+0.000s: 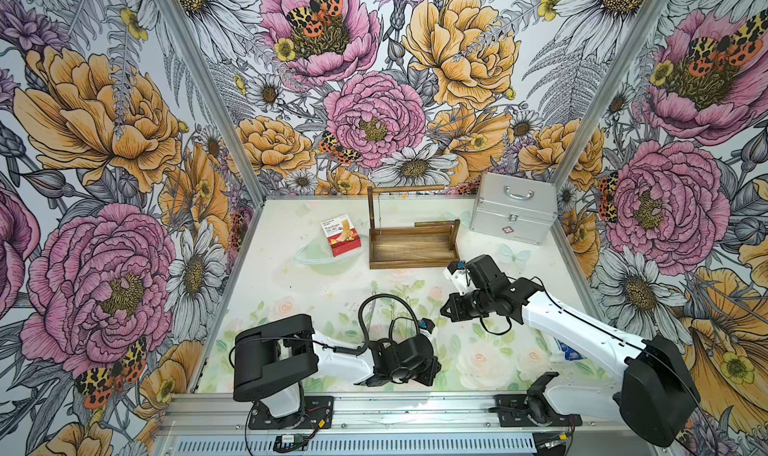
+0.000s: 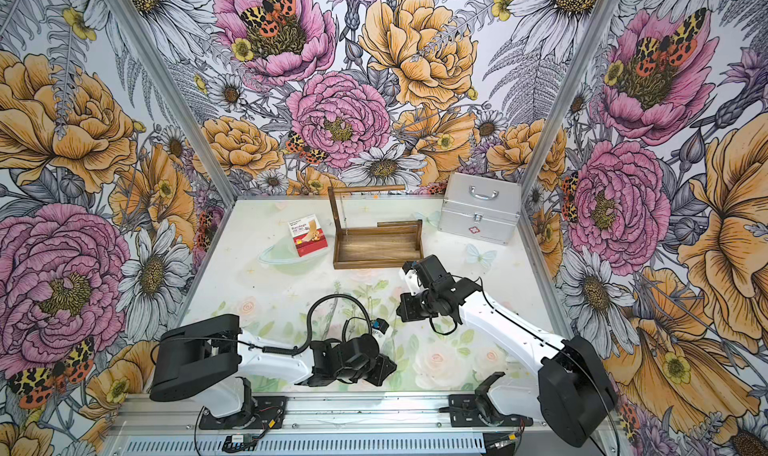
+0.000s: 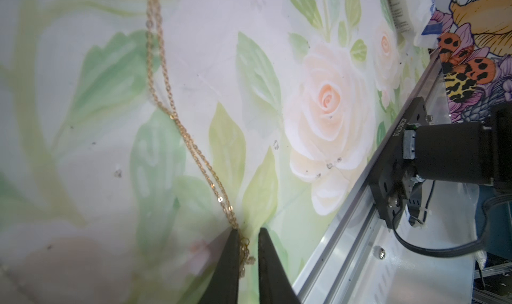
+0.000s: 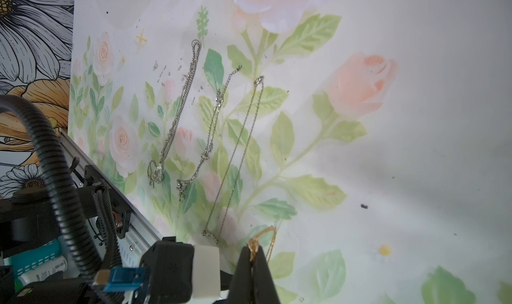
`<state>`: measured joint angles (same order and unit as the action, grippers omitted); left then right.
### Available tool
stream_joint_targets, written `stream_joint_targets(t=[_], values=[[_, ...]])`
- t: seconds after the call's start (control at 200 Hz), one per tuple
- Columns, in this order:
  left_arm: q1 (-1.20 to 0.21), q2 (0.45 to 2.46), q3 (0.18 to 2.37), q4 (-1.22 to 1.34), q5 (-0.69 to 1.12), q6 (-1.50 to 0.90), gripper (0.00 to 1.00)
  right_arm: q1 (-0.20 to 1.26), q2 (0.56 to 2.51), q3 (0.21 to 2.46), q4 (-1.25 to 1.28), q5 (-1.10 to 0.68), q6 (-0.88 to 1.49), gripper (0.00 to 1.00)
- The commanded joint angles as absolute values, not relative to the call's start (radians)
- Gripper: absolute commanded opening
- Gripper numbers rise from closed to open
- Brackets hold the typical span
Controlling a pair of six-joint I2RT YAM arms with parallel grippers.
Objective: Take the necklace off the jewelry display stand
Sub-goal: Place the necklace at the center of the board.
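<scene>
1. Necklace: your gold necklace (image 3: 177, 122) is off the stand (image 1: 413, 241). In the left wrist view it runs as a doubled chain from the bottom centre of the frame up to the top edge, over the floral table (image 1: 291, 291). Whether it rests on the table or hangs above it cannot be told.

2. Left gripper (image 3: 248, 230): your jaws stand a narrow gap apart at the bottom centre of the frame. The chain's end lies in that gap, against one finger. It is not pinched.

3. Right gripper (image 4: 253, 248): your jaws are together and clamped on the necklace at the bottom centre of the right wrist view. A short gold loop shows just above the tips.

4. Stand: in both top views it sits at the upper centre of the table, upright. It is well apart from the left arm but close to the right arm's wrist; both arms lie lower in the frame.

5. Surroundings: a red box (image 1: 340, 234) lies just left of the stand. A silver case (image 1: 513, 208) stands to the stand's upper right. Three silver chains (image 4: 211, 139) lie side by side on the table, left of centre in the right wrist view, apart from the gold one.
</scene>
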<state>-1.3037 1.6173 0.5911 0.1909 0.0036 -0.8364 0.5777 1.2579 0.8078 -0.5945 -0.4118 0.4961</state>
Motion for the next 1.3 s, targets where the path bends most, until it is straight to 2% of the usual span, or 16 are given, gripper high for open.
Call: stream_joint_targets(t=[0.0,0.225,0.43,0.681,0.881,1.291], values=[[-1.313,1.594,0.583,0.123,-0.057,-0.817,0.20,0.586,1.265,0.815,-0.572,-0.397,0.483,0.00],[-1.325,1.563,0.590,0.107,-0.081,-0.787,0.34,0.589,1.276,0.816,-0.571,-0.390,0.481,0.00],[-1.369,1.505,0.595,0.109,-0.107,-0.736,0.37,0.589,1.289,0.824,-0.571,-0.387,0.480,0.00],[-1.365,1.429,0.594,0.109,-0.120,-0.672,0.18,0.591,1.323,0.849,-0.571,-0.381,0.482,0.00],[-1.353,1.465,0.607,0.113,-0.086,-0.656,0.07,0.589,1.376,0.891,-0.574,-0.370,0.487,0.00],[-1.344,1.580,0.625,0.170,-0.040,-0.689,0.01,0.588,1.478,0.970,-0.575,-0.353,0.506,0.00]])
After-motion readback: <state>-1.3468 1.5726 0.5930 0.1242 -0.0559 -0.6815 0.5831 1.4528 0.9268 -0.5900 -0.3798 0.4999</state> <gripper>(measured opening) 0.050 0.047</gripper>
